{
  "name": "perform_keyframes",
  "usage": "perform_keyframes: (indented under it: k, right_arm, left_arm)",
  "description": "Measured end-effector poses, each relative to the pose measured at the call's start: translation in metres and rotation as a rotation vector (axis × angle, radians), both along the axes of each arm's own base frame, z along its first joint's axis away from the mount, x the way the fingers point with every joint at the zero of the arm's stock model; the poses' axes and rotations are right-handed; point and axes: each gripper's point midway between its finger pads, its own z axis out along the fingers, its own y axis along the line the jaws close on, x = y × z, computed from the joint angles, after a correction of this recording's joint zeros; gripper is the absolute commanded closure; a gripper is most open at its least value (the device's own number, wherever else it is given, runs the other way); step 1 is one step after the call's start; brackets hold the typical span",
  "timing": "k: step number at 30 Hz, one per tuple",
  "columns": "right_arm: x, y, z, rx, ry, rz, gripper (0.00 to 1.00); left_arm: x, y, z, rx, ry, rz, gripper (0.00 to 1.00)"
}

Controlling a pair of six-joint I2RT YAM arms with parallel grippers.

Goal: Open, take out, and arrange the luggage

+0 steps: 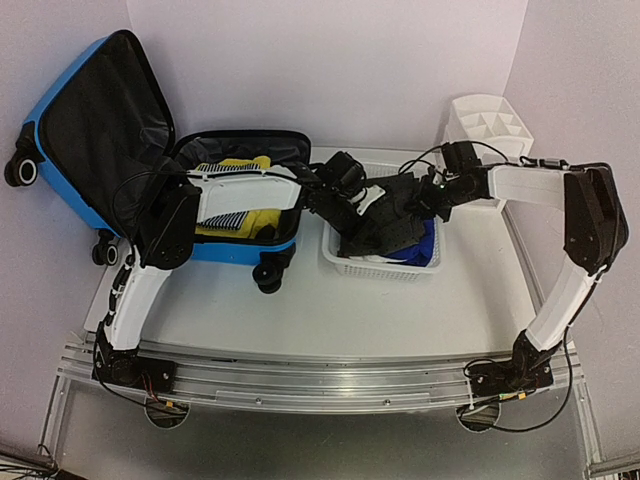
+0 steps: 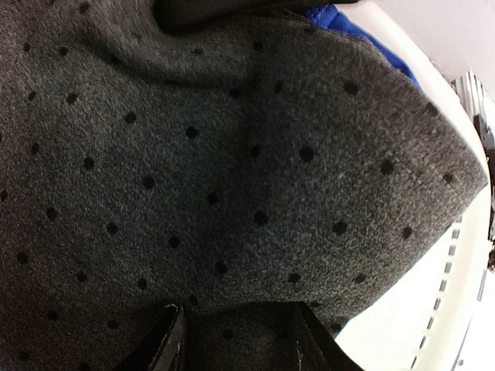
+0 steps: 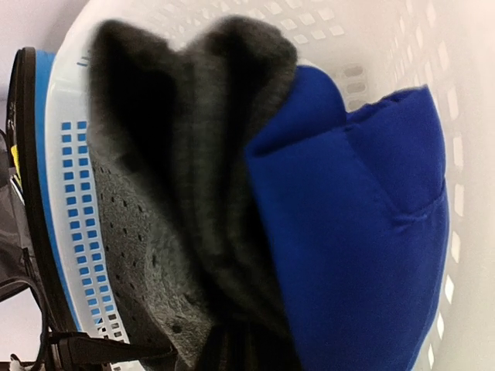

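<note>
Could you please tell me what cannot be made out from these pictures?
Basket floor: every view, covered by the grey dotted garment and blue garment.
Left gripper hold: left wrist view, grey cloth fills the frame; gripping or loose, unclear.
Right gripper fingertips: right wrist view, buried in the grey cloth.
Luggage contents: top view, partly crossed by the left arm.

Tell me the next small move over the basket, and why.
Probably raise the right pincer slightly: it looks shut on the grey dotted cloth, bunched beside the blue cloth in the basket, and the left pincer stands open.
</note>
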Motion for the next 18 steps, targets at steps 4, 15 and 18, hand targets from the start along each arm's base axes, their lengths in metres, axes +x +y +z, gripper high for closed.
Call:
perform_keyframes:
  k: [4,15,18]
  right_arm:
    - [0.019,-0.001,0.037,-0.045,-0.06,0.013,0.74]
    - [0.049,0.06,0.196,-0.017,-0.404,0.064,0.45]
    - [0.043,0.118,0.227,0.06,-0.473,0.136,0.47]
  left_arm:
    - [0.0,0.002,0.021,0.023,-0.013,-0.039,0.42]
    - [0.022,0.047,0.185,-0.163,-0.109,-0.1,0.21]
    - [0.055,0.121,0.216,-0.165,-0.121,0.02,0.21]
